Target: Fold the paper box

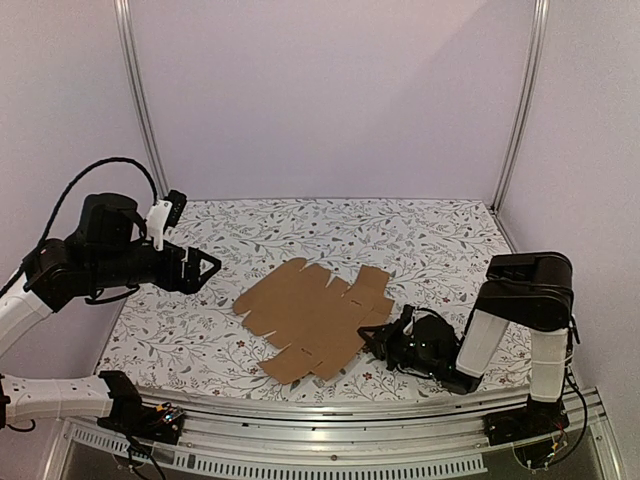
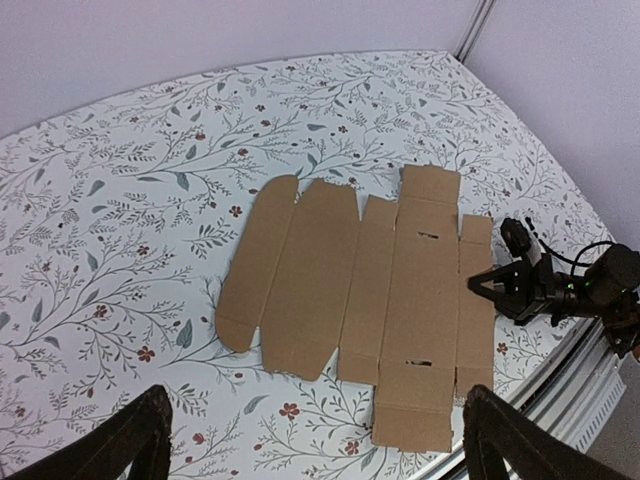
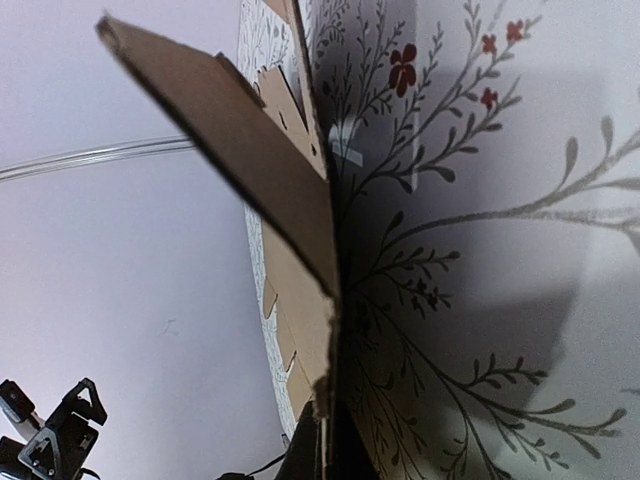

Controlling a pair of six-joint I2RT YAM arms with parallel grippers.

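Floral tabletop (image 1: 430, 235), lilac walls (image 1: 330, 100), paper box (image 1: 310, 320)

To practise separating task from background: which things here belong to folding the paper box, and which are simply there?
Belong to the job:
paper box, still mostly flat
right fingers, pinching its edge
left fingers, open, clear of it

Just there:
floral tablecloth
metal frame posts
plain walls
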